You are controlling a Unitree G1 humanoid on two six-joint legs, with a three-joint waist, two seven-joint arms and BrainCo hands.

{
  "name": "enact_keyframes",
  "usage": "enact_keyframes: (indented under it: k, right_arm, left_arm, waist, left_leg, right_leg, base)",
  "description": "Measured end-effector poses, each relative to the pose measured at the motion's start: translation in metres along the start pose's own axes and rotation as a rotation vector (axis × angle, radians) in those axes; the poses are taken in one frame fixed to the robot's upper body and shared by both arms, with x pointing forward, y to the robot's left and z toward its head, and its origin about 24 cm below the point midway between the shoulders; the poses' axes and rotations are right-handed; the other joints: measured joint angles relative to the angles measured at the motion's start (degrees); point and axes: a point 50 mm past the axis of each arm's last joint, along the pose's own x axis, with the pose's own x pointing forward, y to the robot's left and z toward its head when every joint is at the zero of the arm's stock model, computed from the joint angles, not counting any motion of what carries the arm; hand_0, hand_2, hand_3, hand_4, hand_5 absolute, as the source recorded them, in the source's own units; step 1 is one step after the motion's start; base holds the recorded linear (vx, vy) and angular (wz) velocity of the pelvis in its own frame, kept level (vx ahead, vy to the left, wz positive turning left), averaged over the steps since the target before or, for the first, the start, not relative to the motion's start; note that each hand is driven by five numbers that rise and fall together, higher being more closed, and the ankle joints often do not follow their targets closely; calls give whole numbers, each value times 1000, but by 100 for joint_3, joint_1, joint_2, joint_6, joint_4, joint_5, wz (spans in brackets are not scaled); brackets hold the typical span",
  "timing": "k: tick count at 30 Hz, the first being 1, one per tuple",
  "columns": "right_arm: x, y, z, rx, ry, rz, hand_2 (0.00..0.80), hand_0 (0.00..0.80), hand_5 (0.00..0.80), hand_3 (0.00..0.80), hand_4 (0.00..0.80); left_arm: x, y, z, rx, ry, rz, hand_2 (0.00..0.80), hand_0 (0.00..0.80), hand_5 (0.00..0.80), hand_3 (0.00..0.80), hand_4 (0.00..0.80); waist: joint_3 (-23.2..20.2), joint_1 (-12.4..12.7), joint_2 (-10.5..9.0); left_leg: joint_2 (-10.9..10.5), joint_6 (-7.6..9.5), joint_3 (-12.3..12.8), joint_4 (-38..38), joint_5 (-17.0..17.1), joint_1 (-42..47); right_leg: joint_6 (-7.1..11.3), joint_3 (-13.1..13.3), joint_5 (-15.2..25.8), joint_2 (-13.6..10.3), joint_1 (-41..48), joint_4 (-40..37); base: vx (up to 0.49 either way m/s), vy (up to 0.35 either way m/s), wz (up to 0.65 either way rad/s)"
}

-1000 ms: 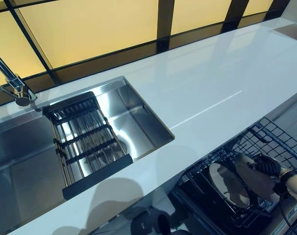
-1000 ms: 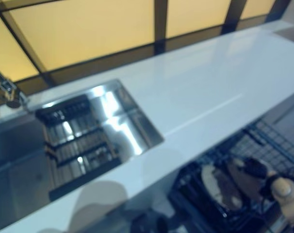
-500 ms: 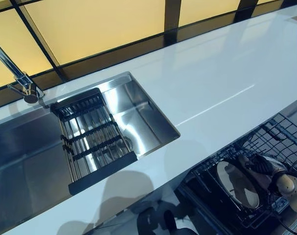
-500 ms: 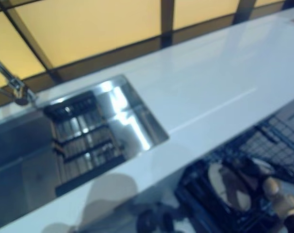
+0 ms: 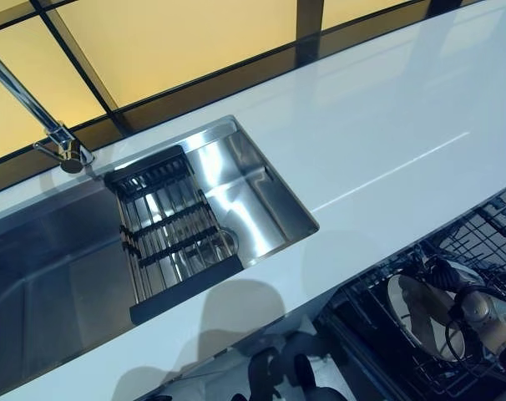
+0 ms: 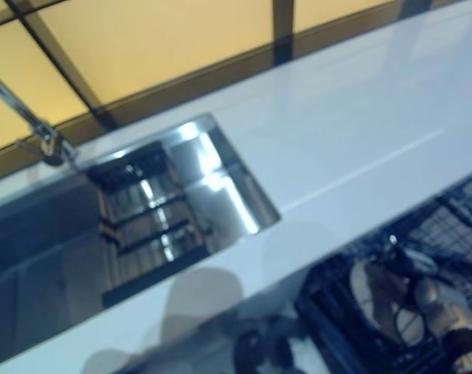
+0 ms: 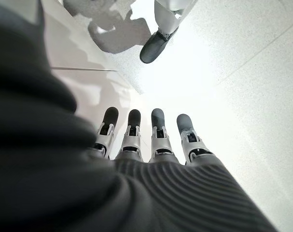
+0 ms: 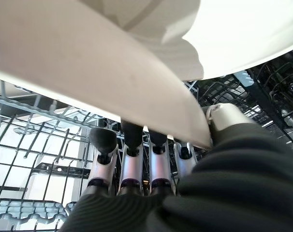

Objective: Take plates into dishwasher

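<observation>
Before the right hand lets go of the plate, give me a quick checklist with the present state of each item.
1. Plate held by right hand: ok, fingers and thumb pinch its rim.
2. Plate over the dishwasher rack: ok, it stands on edge inside the wire basket.
3. Plate seated between the rack's tines: cannot tell, its lower edge is hidden.
4. Left hand out of the way: ok, it hangs open over the floor.
5. Counter free of more plates: ok, none shows.
6. Sink: only a drainer in it, no plates.

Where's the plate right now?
In the left eye view's lower right: the plate stands on edge in the dishwasher rack, below the counter's front edge, held by the right hand.
</observation>
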Motion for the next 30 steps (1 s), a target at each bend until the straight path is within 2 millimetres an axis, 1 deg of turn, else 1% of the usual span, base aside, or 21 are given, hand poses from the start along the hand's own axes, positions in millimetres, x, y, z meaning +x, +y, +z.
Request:
enact_keyframes:
  k: [2, 10, 11, 12, 19, 25, 27, 30]
  right_arm:
    - [1, -2, 0, 1, 1, -10, 800, 800, 800, 800, 800]
    - [2, -4, 1, 2, 1, -20, 800, 800, 800, 800, 800]
    - [2, -4, 1, 2, 1, -20, 521, 521, 521, 521, 521]
    - [2, -4, 1, 2, 3, -21, 0, 0, 0, 0, 0]
    - [-1, -7, -2, -11, 0, 2, 0, 0, 0, 0, 0]
    - [-7, -13, 2, -3, -26, 52, 0, 0, 0, 0, 0]
    - [-7, -19, 6, 30, -33, 61, 0, 0, 0, 0, 0]
    - [-12, -23, 7, 62, -38, 84, 0, 0, 0, 0, 0]
  left_arm:
    - [0, 0, 1, 0, -3, -7, 0, 0, 0, 0, 0]
    - [0, 0, 2, 0, -6, -7, 0, 0, 0, 0, 0]
    - [0, 0, 2, 0, -6, -8, 0, 0, 0, 0, 0]
    - [0, 0, 2, 0, -6, -8, 0, 0, 0, 0, 0]
    - [0, 0, 2, -2, -8, -7, 0, 0, 0, 0, 0]
    - [0, 2, 5, -13, -18, -1, 0, 0, 0, 0, 0]
    - [-1, 5, 2, -43, -12, 11, 0, 0, 0, 0, 0]
    - [-2, 10, 0, -95, 4, 41, 0, 0, 0, 0, 0]
  waist:
    - [12, -1, 30]
    - [23, -3, 53]
    - [23, -3, 53]
    - [24, -6, 52]
    - [44, -12, 21]
    - [126, -65, -117]
    - [152, -163, -251]
    - [144, -172, -515]
  left_leg:
    - [-13, 4, -62, 2, 2, -18]
    - [-13, 6, -66, 0, 3, -20]
    - [-13, 6, -66, 0, 3, -21]
    - [-15, 6, -67, 1, 3, -22]
    - [-15, 6, -67, -1, 2, -35]
    - [-15, 10, -62, -2, 0, -24]
    - [-13, 7, -55, -2, 2, -12]
    - [-3, 3, -50, -3, -3, 42]
  right_leg:
    - [-8, -10, 6, -7, -9, 1]
    - [-17, -15, 12, -6, -10, 1]
    - [-16, -15, 12, -6, -11, 1]
    - [-18, -14, 13, -5, -13, 1]
    - [-32, -13, 24, 0, -23, 6]
    - [-37, 0, 38, 7, -16, 25]
    - [-44, 8, 48, 13, -6, 28]
    - [-43, 71, 68, 32, 14, 29]
  base:
    - [-7, 12, 2]
    - [0, 0, 0]
    - [0, 0, 0]
    - [0, 0, 0]
    - [0, 0, 0]
    - [10, 30, -1]
    - [16, 35, -4]
    - [14, 53, -11]
